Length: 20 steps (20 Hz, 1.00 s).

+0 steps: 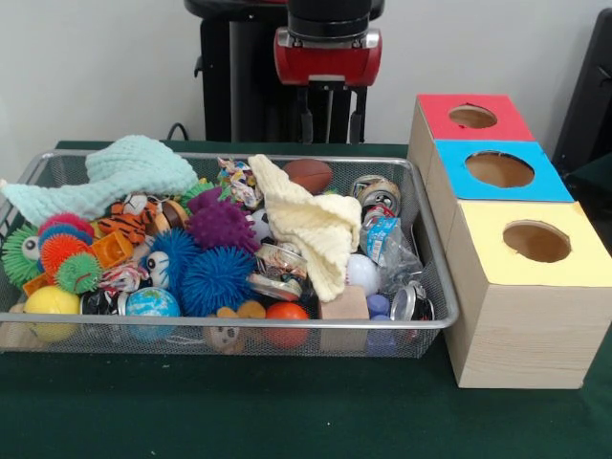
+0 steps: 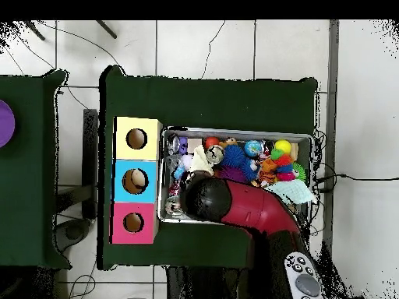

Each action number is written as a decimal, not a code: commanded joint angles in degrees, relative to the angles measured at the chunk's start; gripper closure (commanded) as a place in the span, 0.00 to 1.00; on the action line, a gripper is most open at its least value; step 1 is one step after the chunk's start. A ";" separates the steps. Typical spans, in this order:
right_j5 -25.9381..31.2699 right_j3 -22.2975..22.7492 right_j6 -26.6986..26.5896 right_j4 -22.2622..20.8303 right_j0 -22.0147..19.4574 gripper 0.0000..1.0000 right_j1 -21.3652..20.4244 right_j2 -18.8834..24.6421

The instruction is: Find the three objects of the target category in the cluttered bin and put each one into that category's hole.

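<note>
Tiger (image 1: pixel 134 226) in bin (image 1: pixel 239 325), well left of raised tool (image 1: pixel 330 120), its fingers apart, empty.

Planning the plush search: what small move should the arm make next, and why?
Probably shift toward the tiger plush and descend. The claw hangs above the bin's far rim, holding nothing visible, while the tiger lies exposed beside the mint knitted cloth.

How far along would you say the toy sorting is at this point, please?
Nothing looks sorted yet. The striped tiger and the brown bear both lie in the wire bin among the clutter. The gripper hangs over the bin's far side, holding nothing visible. Whether the boxes contain anything cannot be judged. All three toys apparently remain, one unseen.
</note>
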 commanded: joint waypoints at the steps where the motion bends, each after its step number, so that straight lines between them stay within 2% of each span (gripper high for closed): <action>1: 0.44 -4.31 0.27 -2.78 -1.95 0.00 3.89 5.37; 15: -1.96 -6.42 -0.37 -4.89 -3.07 0.00 7.24 5.66; 20: -2.41 -6.77 -1.20 -5.62 -4.81 0.00 8.80 6.96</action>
